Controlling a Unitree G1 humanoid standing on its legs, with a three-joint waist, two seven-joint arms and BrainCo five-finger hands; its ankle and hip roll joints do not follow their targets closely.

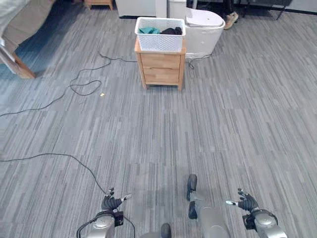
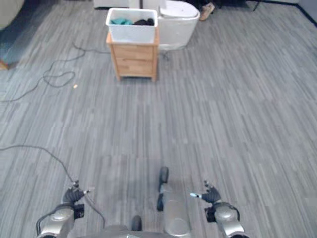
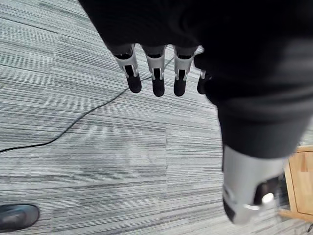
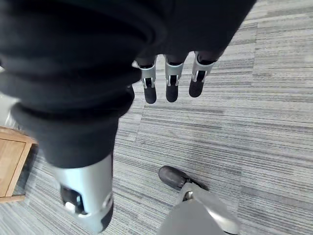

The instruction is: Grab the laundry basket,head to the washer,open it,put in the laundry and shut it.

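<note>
Laundry basket [image 1: 160, 34] is seen on a wooden cabinet [image 1: 160, 67], well apart from both hands.

The washer [image 1: 204, 30] is partly hidden behind the basket; clothes [image 1: 171, 31] are easy to make out. Bare carpet [image 1: 198, 129] lies between. Left hand [image 3: 155, 73] and right hand [image 4: 170, 78] hang with fingers straight, holding nothing.

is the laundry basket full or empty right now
Partly full. The white laundry basket stands upright on the wooden nightstand, with teal and black clothes showing just below its rim.

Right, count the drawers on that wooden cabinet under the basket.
2, stacked one above the other on the front of the wooden cabinet, under the white laundry basket. Other sides are hidden.
</note>
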